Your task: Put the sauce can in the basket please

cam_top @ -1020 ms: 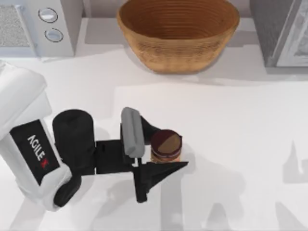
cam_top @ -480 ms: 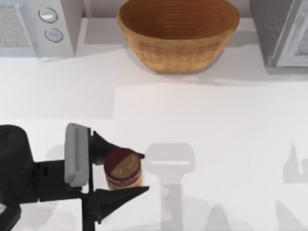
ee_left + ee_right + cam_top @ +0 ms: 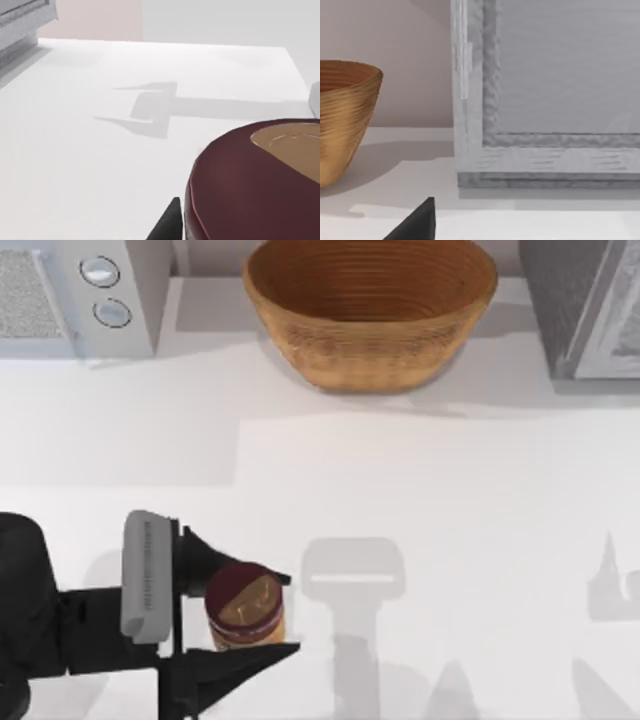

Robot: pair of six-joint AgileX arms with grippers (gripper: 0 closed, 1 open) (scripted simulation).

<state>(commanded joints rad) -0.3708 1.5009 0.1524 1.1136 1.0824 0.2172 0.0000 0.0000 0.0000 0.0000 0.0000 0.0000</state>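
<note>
The can (image 3: 245, 606) sits at about seven o'clock on the table (image 3: 450, 540), gripped between the fingers of the left gripper (image 3: 240, 612), one dark finger (image 3: 225, 556) on its far side and the other (image 3: 235, 665) on its near side. Its shadow falls apart from it to the right, so it looks lifted off the surface. By that reading the grasp and pickup are done; the carry to the basket (image 3: 370, 310) and the release are left. The basket stands empty at twelve o'clock, well apart from the can.

The can is a short cylinder with a maroon and tan top and an orange and cream label, upright in the grip. In the left wrist view its maroon lid (image 3: 250, 180) looms close.

The right arm is parked off to the right; its wrist view looks at the basket's side (image 3: 342, 120) and a grey appliance (image 3: 550, 90), with one dark fingertip (image 3: 420, 222) at the edge. Whether that gripper is apart or together I cannot tell.
</note>
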